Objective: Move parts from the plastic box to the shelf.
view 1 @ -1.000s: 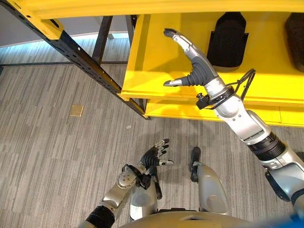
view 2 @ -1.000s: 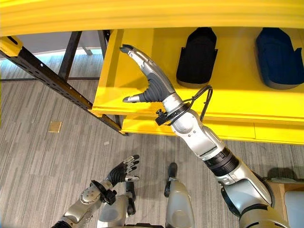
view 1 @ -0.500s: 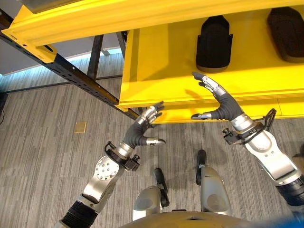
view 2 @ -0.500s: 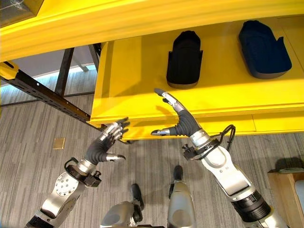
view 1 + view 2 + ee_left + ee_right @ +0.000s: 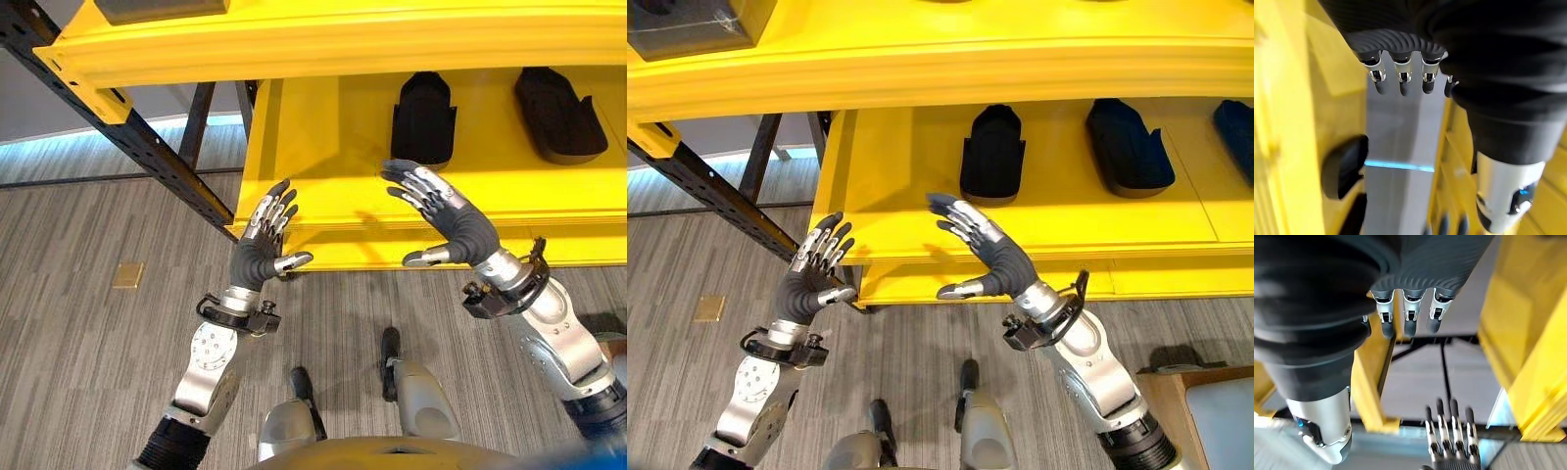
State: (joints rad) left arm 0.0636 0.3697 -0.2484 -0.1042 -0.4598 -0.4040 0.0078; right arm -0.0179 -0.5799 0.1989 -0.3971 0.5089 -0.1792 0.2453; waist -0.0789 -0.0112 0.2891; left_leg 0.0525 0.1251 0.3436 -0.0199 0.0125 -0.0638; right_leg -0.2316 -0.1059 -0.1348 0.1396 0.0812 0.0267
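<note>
Both hands are raised in front of the yellow shelf (image 5: 323, 127), palms facing each other, with nothing in them. My left hand (image 5: 260, 250) is open at the shelf's front left corner, its fingers straight in the left wrist view (image 5: 1400, 81). My right hand (image 5: 456, 223) is open above the shelf's front edge, fingers spread. Just beyond the right hand lies a black part (image 5: 424, 117) on the shelf. A second black part (image 5: 558, 101) lies to its right, and a third part (image 5: 1239, 127) shows at the far right edge.
A higher yellow shelf level (image 5: 950, 54) overhangs, with a dark box (image 5: 686, 24) at its left end. A black steel upright (image 5: 147, 147) slants down at the left. A pale box (image 5: 1220, 421) shows on the floor at the lower right.
My left hand has come up from knee height to the shelf's front corner. The right hand has drawn back from over the shelf to its front edge. The camera has tilted up.
</note>
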